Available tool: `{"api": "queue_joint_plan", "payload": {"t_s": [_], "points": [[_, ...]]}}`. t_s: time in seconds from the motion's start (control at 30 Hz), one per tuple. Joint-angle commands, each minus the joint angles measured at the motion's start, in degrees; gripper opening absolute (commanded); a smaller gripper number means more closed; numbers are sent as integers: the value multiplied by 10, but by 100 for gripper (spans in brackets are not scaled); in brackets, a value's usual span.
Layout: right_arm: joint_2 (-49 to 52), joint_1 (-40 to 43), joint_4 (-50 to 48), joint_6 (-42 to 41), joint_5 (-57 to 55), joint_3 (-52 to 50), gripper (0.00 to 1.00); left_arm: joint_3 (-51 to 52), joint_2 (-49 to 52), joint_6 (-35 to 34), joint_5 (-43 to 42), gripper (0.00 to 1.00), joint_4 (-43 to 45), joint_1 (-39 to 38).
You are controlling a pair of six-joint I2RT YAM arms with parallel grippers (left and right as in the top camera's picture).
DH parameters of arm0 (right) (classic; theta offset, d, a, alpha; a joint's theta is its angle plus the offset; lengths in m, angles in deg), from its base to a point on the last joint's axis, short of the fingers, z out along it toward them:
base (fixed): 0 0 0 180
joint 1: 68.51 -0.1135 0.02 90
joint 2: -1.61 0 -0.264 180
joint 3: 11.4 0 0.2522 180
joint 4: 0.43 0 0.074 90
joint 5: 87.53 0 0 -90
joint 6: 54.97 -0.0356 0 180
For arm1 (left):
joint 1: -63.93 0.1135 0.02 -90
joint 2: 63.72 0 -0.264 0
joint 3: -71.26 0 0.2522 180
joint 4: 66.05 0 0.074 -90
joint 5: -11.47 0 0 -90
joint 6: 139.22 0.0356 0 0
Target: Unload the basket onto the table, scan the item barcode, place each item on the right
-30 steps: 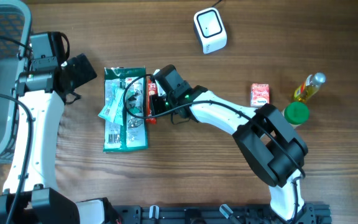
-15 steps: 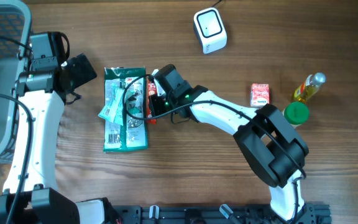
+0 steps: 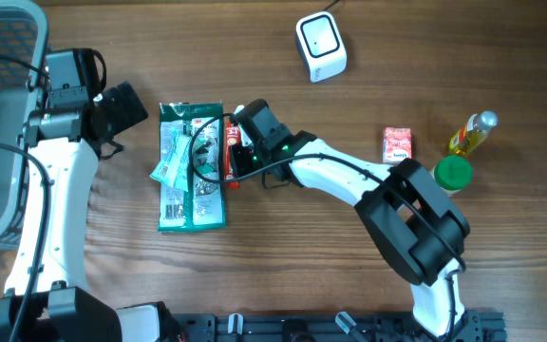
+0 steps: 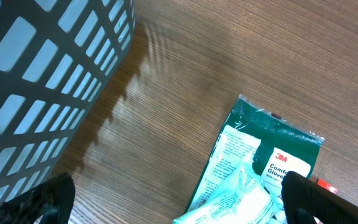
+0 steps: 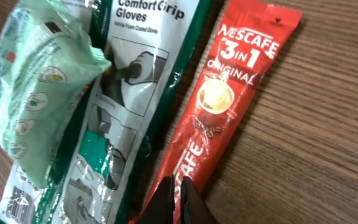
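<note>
1. The long red Nescafé sachet (image 5: pixel 229 106) lies flat on the brown wooden worktop (image 5: pixel 328 155), just beside the flat green packet of gloves (image 5: pixel 129 93), left of centre in the overhead view.
2. The right hand (image 5: pixel 178 198) is closed, its dark tips together on the sachet's lower end; whether they pinch it I cannot tell.
3. The left hand (image 4: pixel 179 208) is wide open and empty, near the grey plastic basket (image 4: pixel 36 81).
4. The white box-shaped scanner (image 3: pixel 321 46) stands at the upper middle, well apart from the sachet.
</note>
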Motion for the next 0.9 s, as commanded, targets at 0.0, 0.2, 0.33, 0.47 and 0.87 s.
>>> {"api": "queue_joint_plan", "payload": {"t_s": [0.0, 0.2, 0.33, 0.47, 0.87], "points": [[24, -3, -3, 10, -10, 9, 5, -3, -1, -7, 1, 100, 2, 3], [35, -3, 5, 10, -29, 9, 4, -3, -1, -7, 1, 100, 2, 3], [35, -1, 23, 11, -51, 9, 5, -3, -1, -7, 1, 100, 2, 3], [27, 11, 48, 12, -51, 10, 4, -3, -1, -7, 1, 100, 2, 3], [-24, 56, 35, 16, 112, 10, 4, -3, -1, -7, 1, 100, 2, 3]]}}
